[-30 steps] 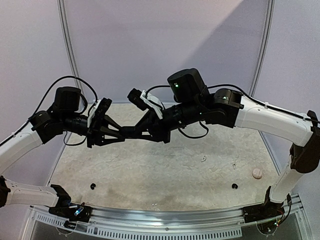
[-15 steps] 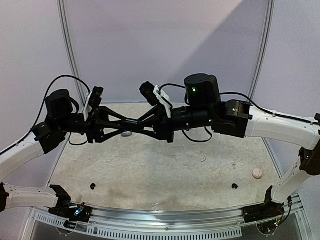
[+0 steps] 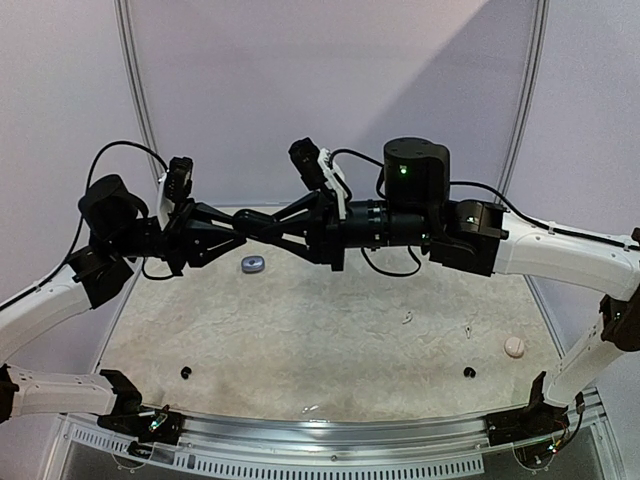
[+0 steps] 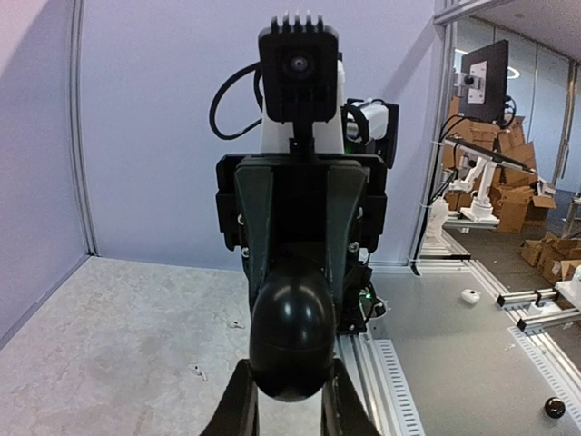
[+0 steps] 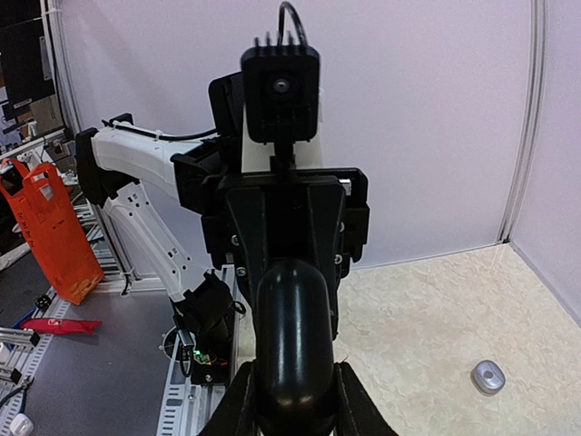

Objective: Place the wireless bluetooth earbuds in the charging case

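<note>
While the left end effector (image 4: 289, 407) has its two fingers closed against the sides of a rounded black case (image 4: 290, 331), the right end effector (image 5: 292, 404) grips the same case from the opposite end. The two face each other tip to tip in mid-air.

A second ago this meeting point hung lower, still well above the tabletop (image 3: 300, 340). Now it sits higher. Both wrists have lifted.

Just below the joined fingers, a small grey oval piece (image 3: 252, 264) lies on the tabletop. It is in plain sight now, whereas the arms covered that spot a second ago.

Further out, right of centre and well apart from both end effectors, two tiny white earbuds (image 3: 407, 318) lie loose on the tabletop, outside the case. They have not moved. A pale round disc (image 3: 514, 346) rests near the right edge, also exactly where it was.
</note>
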Controlling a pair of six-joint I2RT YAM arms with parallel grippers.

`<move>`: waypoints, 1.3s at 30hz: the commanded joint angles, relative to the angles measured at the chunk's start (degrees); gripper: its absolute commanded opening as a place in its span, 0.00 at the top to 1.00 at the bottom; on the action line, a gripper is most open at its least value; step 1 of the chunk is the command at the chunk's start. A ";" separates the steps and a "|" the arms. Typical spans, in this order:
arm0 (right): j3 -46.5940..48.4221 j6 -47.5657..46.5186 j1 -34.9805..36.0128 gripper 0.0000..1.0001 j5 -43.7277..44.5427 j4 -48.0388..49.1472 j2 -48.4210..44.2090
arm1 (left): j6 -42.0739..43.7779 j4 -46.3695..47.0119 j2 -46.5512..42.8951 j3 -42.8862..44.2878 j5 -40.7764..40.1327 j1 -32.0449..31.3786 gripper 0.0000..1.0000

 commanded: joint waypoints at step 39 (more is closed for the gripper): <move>4.96 -0.54 0.10 0.69 3.75 -6.89 2.95 | 2.36 -0.64 1.85 1.11 1.14 -0.87 1.00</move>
